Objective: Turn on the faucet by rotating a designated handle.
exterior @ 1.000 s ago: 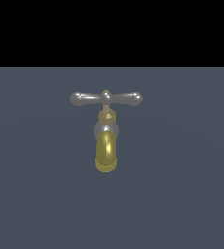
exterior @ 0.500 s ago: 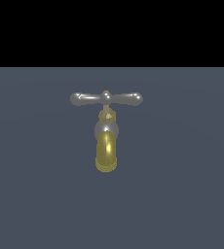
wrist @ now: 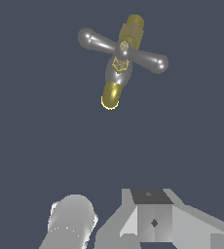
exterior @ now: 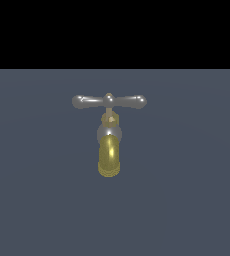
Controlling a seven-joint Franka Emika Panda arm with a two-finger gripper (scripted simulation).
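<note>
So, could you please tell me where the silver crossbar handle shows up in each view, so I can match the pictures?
Exterior view: the handle lies level, above centre, topping the faucet.
Wrist view: the handle runs slantwise, far from the fingers.
Shared landmark: the brass spout below the crossbar's middle.

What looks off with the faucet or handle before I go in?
Nothing stands out. The faucet looks intact, and the handle sits level across its top with both arms whole. The gripper is well short of it, touching nothing; its jaw state cannot be read.
</note>
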